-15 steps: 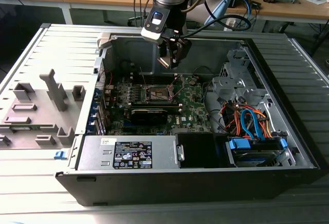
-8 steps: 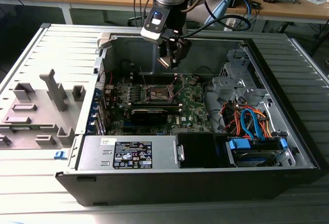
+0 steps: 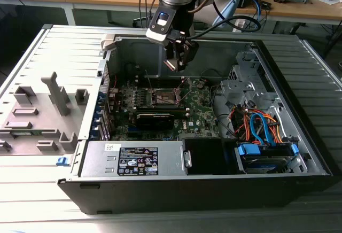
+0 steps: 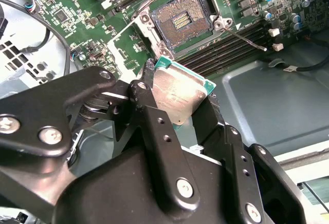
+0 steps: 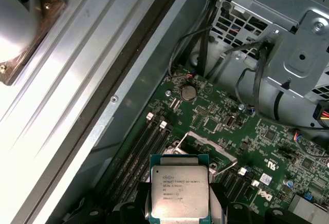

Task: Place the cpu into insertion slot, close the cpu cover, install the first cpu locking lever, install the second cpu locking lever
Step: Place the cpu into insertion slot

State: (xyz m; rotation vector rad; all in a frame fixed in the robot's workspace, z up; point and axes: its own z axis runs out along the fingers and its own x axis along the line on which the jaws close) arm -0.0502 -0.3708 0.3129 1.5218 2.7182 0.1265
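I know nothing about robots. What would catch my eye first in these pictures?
First, the black end effector hanging over an open computer case in the exterior view, gripping the cpu, a silver-topped square chip. Below it on the green motherboard lies the insertion slot, its brownish contact field bare. Bright blue and orange cables stand out at the exterior view's right.

Several lines of small dark print stand on the silver-lidded square cpu (image 5: 178, 188), too fine to read. A black-and-white printed sticker (image 3: 138, 162) lies on the grey metal power-supply box (image 3: 97, 164), equally unreadable.
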